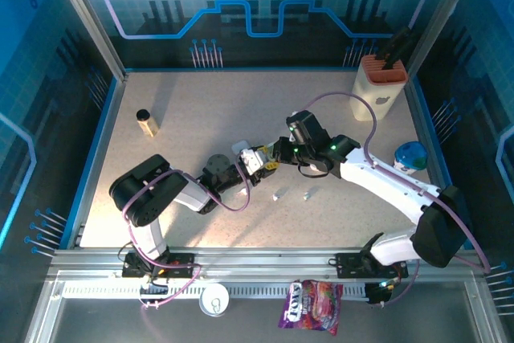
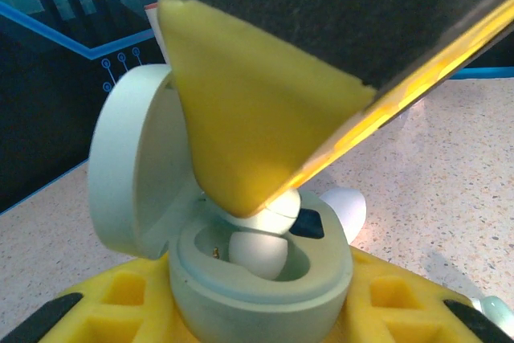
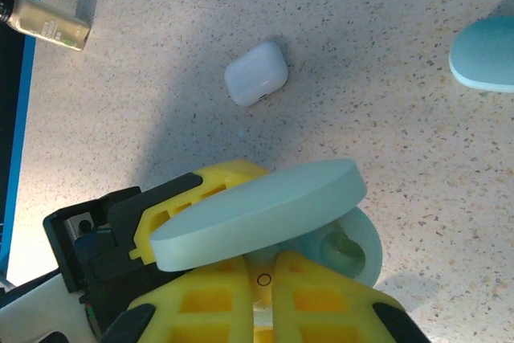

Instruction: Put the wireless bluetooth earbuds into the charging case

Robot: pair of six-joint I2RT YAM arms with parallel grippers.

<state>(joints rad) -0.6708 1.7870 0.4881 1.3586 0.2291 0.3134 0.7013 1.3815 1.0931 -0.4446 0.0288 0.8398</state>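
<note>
Between the two arms, in the middle of the tabletop [image 1: 201, 102], a pale green charging case [image 3: 265, 214] is open. Its round lid tips up to one side. The left end effector [image 2: 261, 315] pinches the bottom of the case between its yellow fingers.

Inside the case one white earbud [image 2: 259, 253] sits low in its hole. A second earbud [image 2: 281, 208], white with a dark blue bit, is at the mouth of the case, just above the first. The right end effector [image 3: 263, 275] is over the case with its fingers pressed together. Its yellow tip touches this second earbud. I cannot tell if it is pinching it or only pushing on it.

Two more earbuds [image 1: 277, 195] lie loose on the tabletop near the case, a little apart from each other. A small white case [image 3: 256, 74] lies shut just beside the green one. A little bottle [image 1: 145, 122] stands well off to the left. A white holder with an orange top [image 1: 379, 86] stands in the far right corner. A round blue thing [image 1: 411, 156] sits by the right edge.

The tabletop is pale and speckled, with a blue rim. Blue walls [image 1: 257, 6] with line patterns stand around it. A bright snack bag [image 1: 312, 304] lies on the front rail.
</note>
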